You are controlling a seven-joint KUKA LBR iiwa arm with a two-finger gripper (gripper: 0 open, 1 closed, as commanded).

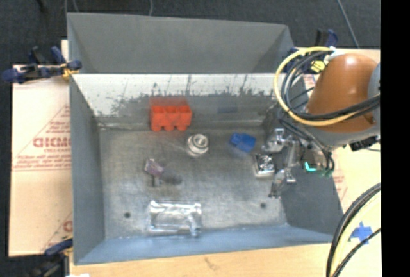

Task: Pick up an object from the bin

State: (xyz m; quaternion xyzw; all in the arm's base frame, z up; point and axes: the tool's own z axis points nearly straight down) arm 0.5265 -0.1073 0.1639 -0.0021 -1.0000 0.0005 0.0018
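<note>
My gripper (pixel 271 178) hangs at the right side of the bin, close to the right wall, with its metal fingers pointing down at a small square silver metal piece. The piece shows between the fingers. A small blue block (pixel 243 142) lies just up and left of it. Further left sits a round silver knob-like piece (pixel 198 144).
An orange brick (pixel 170 117) rests against the back wall. A small purple-grey piece (pixel 154 170) lies left of centre. A clear plastic packet (pixel 174 217) lies near the front wall. The arm with its orange cover and cables stands over the bin's right rim.
</note>
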